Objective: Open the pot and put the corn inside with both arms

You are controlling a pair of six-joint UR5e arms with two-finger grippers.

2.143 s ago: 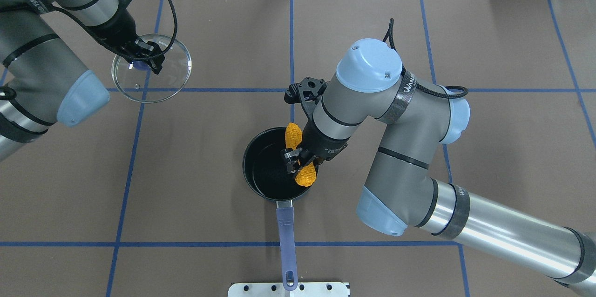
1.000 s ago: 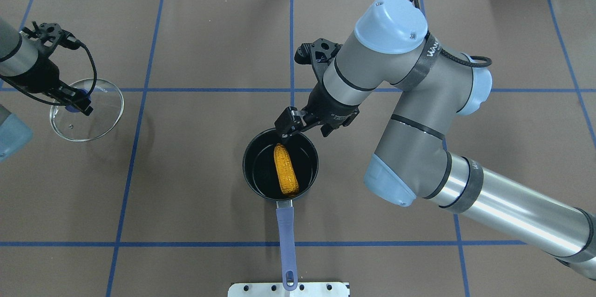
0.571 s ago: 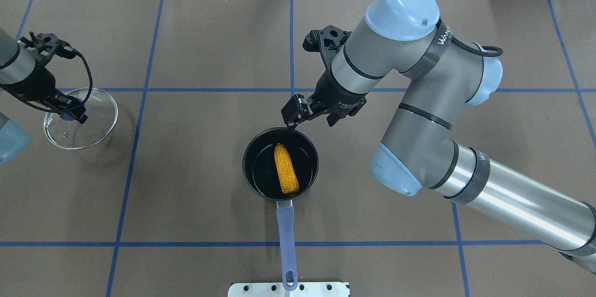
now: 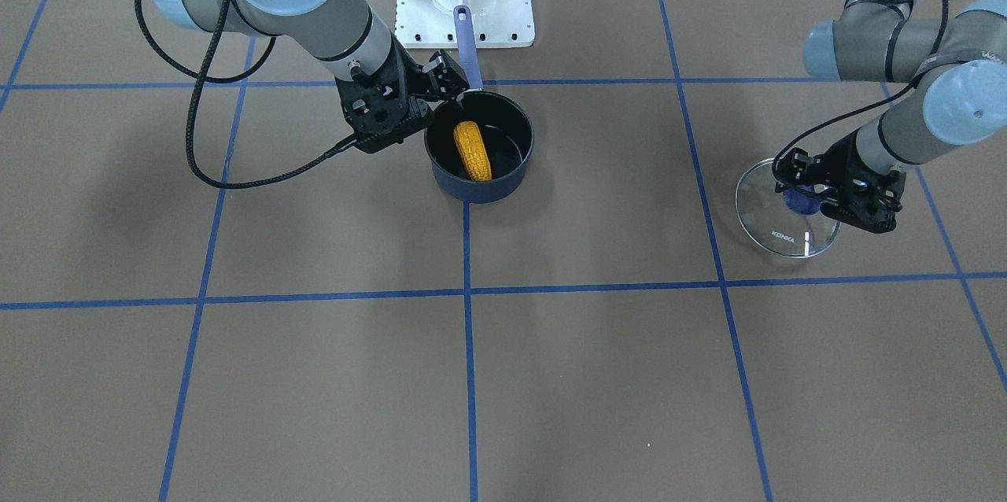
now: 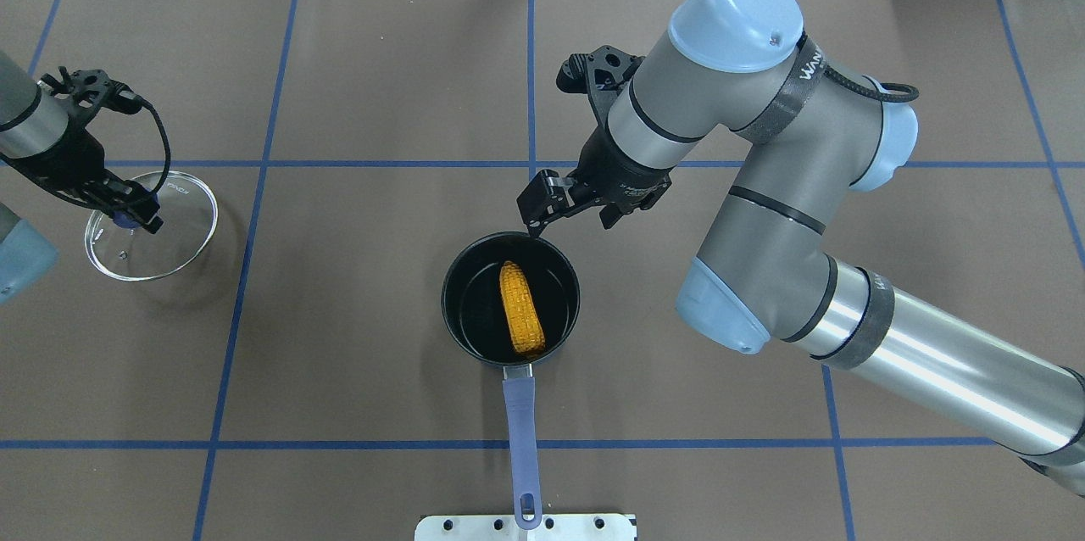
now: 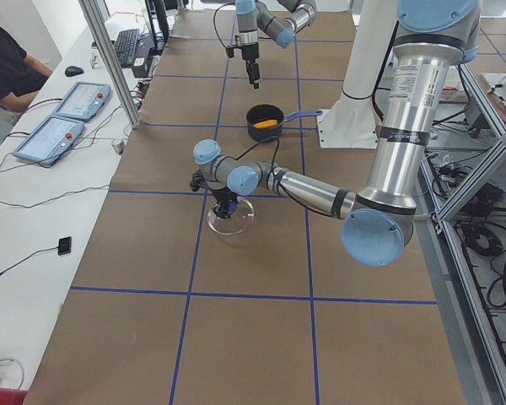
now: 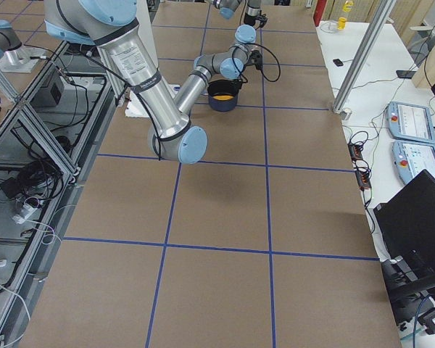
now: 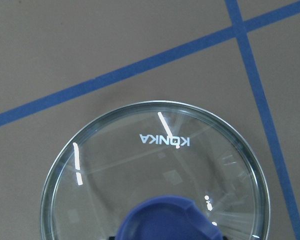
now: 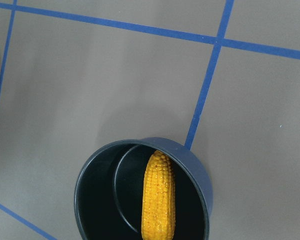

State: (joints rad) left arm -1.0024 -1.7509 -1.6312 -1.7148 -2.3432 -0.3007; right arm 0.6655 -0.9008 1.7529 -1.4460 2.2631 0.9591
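Start nearest the robot's base: the pot [image 5: 471,316] sits on the table [image 5: 356,371] with its handle [image 5: 520,418] pointing back toward the base, and it is uncovered. The corn [image 5: 520,320] now lies flat on the pot's bottom, right of the middle, its tapered end toward the far rim. Two seconds ago it was still clamped above the rim, so the drop has been made.

Just past the far rim, your right gripper [image 5: 568,210] has let go: its fingers stand apart with nothing between them, and it has lifted and backed off the pot. The right wrist view looks down on pot and corn with no finger in the way.

Farther out on your left, well apart from the pot, the left gripper [image 5: 131,209] is clamped on the blue knob [image 8: 165,220] of the glass lid [image 5: 174,240], having carried it leftward. I can't tell whether the lid rests on the table or hangs just above it.

By my reading, both parts of the task are done; what remains is setting the lid down and clearing the arms.
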